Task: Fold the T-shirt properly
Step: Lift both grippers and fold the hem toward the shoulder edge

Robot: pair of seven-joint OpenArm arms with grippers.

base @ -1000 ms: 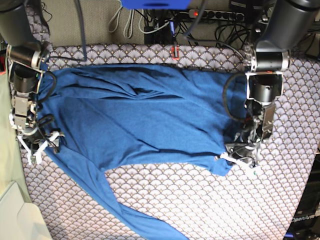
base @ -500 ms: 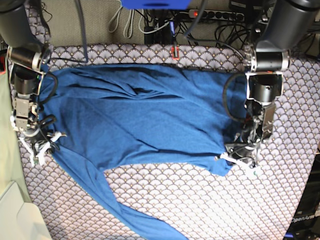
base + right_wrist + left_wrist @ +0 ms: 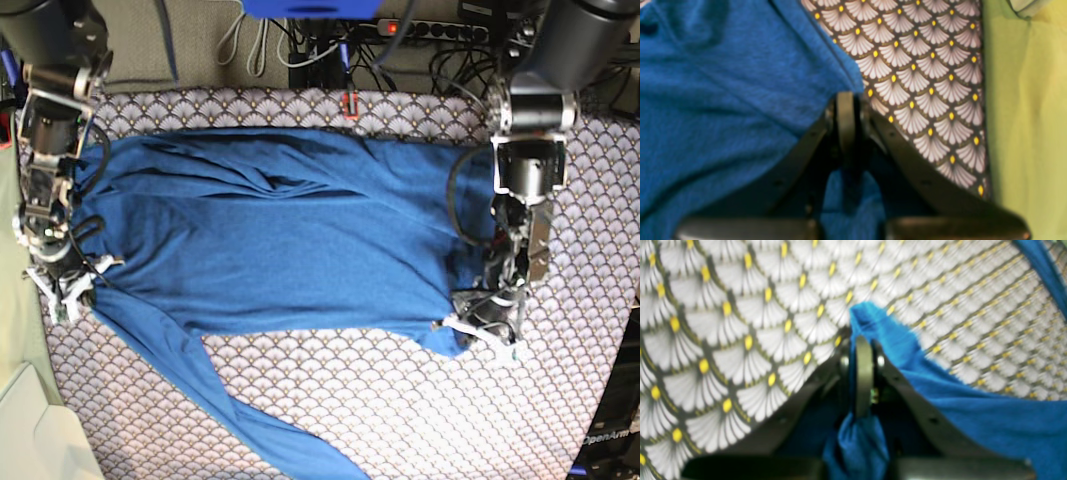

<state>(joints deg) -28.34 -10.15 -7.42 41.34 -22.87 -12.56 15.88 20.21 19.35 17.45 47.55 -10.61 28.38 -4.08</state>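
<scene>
Shirt (image 3: 270, 230) lies spread across the patterned cloth (image 3: 400, 400), body roughly flat with a few soft ridges near the top, one long sleeve trailing down toward the near edge. Folding looks barely begun: no clean crease or doubled panel shows in the base view, so the sleeves and the body folds are all left to do.

Both claws are clenched on fabric. The left gripper (image 3: 864, 340) pinches a corner of the shirt between closed jaws, a blue tuft poking out past the tips and more cloth bunched behind them; in the base view this is the corner at the shirt's lower right edge. The right gripper (image 3: 846, 100) is also closed, biting the shirt's edge just where the blue meets the patterned cloth, at the shirt's far left side in the base view. A pale green surface (image 3: 1023, 116) runs beside the cloth there.

With two opposite edges held, my judgement is that the arms are set to lift and carry one side over, the first real fold.
</scene>
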